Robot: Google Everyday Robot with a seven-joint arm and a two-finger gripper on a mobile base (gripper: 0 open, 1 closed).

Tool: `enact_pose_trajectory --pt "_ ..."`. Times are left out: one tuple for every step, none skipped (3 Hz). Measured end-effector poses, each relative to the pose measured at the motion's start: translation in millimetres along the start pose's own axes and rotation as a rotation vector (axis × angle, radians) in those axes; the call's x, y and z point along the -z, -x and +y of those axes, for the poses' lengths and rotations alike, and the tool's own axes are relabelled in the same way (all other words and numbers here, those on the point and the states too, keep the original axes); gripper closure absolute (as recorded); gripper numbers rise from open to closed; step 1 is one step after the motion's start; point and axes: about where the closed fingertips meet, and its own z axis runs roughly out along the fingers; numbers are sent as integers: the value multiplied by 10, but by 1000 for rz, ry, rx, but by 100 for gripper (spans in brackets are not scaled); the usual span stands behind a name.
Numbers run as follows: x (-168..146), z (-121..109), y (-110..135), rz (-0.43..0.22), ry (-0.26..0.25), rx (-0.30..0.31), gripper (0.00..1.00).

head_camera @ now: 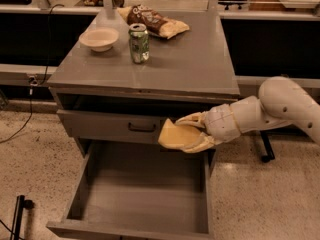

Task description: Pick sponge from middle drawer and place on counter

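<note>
My gripper (192, 132) is shut on the pale-yellow sponge (176, 135) and holds it in the air above the back right of the open middle drawer (142, 191), at the height of the shut drawer front. The arm reaches in from the right. The drawer's grey floor is bare. The counter (190, 59) is the flat grey cabinet top above.
On the counter stand a cream bowl (99, 38) at the left, a green can (139, 43) beside it, and a snack bag (155, 21) at the back. A shut drawer front with a dark handle (141, 128) sits under the counter. Speckled floor surrounds the cabinet.
</note>
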Motion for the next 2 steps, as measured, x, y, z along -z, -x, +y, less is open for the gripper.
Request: enact_pose_trajectory --pt "321 -18 407 9 81 68 100" --pt "628 -242 608 46 85 64 100"
